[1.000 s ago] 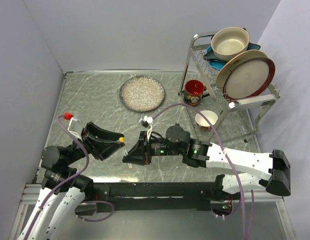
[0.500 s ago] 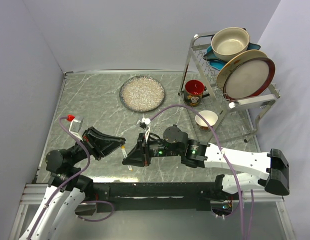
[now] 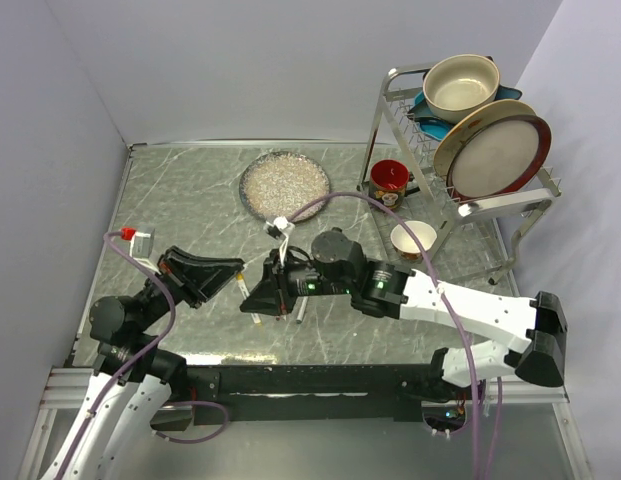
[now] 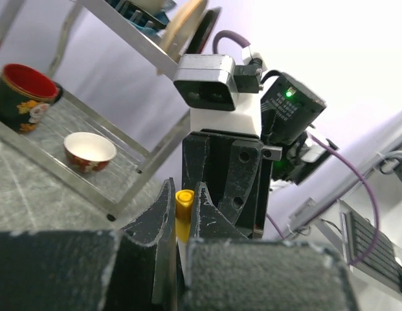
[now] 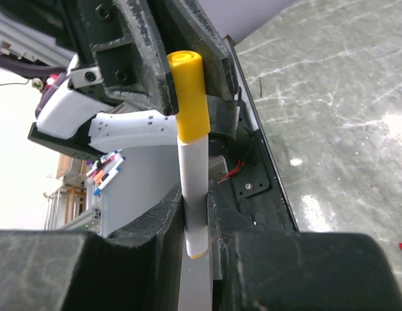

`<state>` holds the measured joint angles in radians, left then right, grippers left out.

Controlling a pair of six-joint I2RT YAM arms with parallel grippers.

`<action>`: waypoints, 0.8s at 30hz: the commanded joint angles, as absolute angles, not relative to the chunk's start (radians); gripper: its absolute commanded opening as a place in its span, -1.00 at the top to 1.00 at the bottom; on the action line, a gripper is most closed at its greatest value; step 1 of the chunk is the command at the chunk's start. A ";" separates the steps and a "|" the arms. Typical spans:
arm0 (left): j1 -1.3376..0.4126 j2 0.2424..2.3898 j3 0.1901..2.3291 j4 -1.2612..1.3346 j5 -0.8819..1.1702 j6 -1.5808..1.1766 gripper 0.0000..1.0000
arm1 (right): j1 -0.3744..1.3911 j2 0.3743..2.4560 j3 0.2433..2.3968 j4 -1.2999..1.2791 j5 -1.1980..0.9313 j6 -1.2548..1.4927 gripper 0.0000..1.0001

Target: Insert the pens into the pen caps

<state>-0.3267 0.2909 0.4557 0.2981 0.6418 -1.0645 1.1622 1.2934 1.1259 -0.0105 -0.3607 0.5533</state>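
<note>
Pen [image 5: 193,162], yellow cap [image 5: 189,97] on, pinched in right gripper [image 5: 194,192]; left gripper [image 4: 183,194] clamps the cap (plate [image 3: 285,186] and rack [image 3: 381,120] behind).

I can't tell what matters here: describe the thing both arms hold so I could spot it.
On the grey marbled table, in front of the round speckled plate, the black left gripper and right gripper meet. Between them is a thin white pen; its bright yellow cap sets it apart from the black fingers.

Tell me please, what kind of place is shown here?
Probably a robot test bench dressed as a kitchen counter: a marble-patterned table inside plain walls, a dish rack with plates, and a mug.
</note>
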 commanded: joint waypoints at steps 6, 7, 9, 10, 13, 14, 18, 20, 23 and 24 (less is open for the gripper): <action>-0.351 0.183 0.316 0.172 0.911 -1.132 0.98 | 1.046 1.357 1.466 0.224 -0.247 0.529 1.00; -0.351 0.172 0.316 0.149 0.911 -1.131 0.98 | 1.043 1.361 1.471 0.230 -0.247 0.531 1.00; -0.351 0.143 0.299 0.169 0.928 -1.185 0.98 | 1.029 1.367 1.480 0.248 -0.247 0.544 1.00; -0.351 0.134 0.285 0.240 0.942 -1.219 0.98 | 1.029 1.367 1.482 0.259 -0.220 0.545 1.00; -0.351 0.081 0.247 0.293 0.920 -1.320 0.98 | 1.016 1.393 1.514 0.296 -0.227 0.568 1.00; -0.351 0.072 0.224 0.380 0.917 -1.389 0.98 | 1.014 1.407 1.534 0.296 -0.238 0.571 1.00; -0.351 0.104 0.261 0.283 0.914 -1.336 0.98 | 1.008 1.468 1.611 0.311 -0.236 0.575 1.00; -0.351 0.121 0.307 0.188 0.882 -1.254 0.98 | 1.005 1.470 1.618 0.314 -0.215 0.568 1.00; -0.353 0.147 0.305 0.187 0.882 -1.241 0.98 | 1.002 1.471 1.638 0.299 -0.151 0.552 1.00; -0.351 0.152 0.307 0.152 0.884 -1.224 0.98 | 0.996 1.477 1.643 0.302 -0.147 0.558 1.00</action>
